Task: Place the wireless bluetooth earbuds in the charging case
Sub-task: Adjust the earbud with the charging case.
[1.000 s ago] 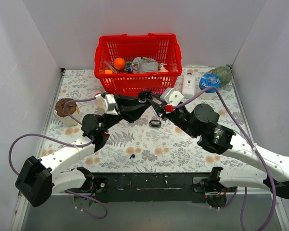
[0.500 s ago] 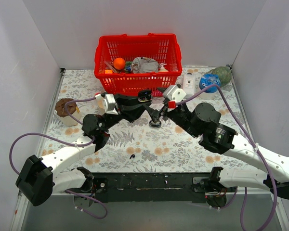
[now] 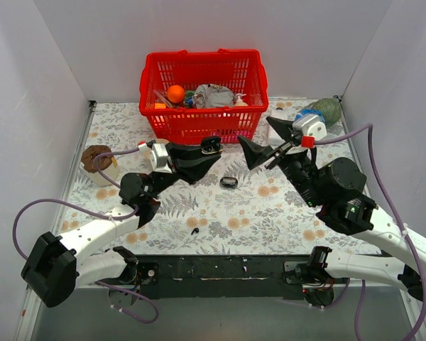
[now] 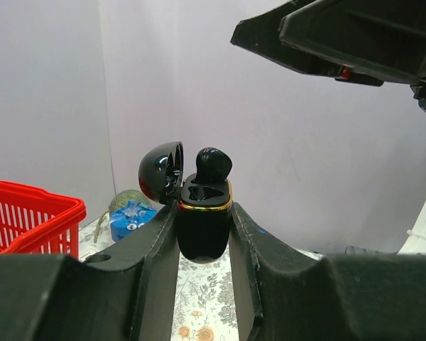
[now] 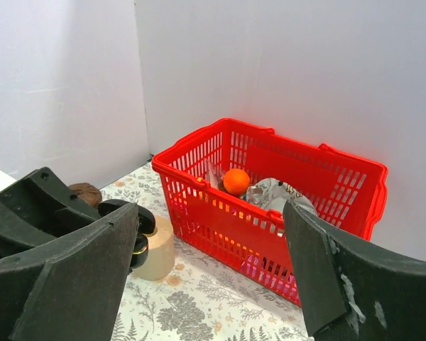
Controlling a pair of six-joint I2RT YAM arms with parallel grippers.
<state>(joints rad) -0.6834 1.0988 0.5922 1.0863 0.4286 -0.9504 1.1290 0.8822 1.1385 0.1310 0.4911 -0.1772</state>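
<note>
My left gripper [image 4: 204,209] is shut on the glossy black charging case [image 4: 204,227], held upright above the table with its lid [image 4: 161,170] flipped open. One black earbud [image 4: 211,165] stands in a well of the case, its top sticking out. From above, the case [image 3: 211,147] sits at the left gripper's tip in front of the basket. A second earbud [image 3: 194,231] lies on the floral table near the front. My right gripper [image 3: 268,141] hangs open and empty to the right of the case, apart from it. In the right wrist view the case [image 5: 140,238] peeks past my left finger.
A red basket [image 3: 202,92] of mixed items stands at the back, just behind both grippers. A tan tape roll [image 5: 158,249] sits left of it. A small black oval object [image 3: 229,182] lies mid-table. A brown-topped cup [image 3: 96,162] stands left; blue and green items [image 3: 314,117] back right.
My right gripper has opened wide and drawn back up and to the right, away from the case. An earbud now stands in the case. The left arm has barely moved.
</note>
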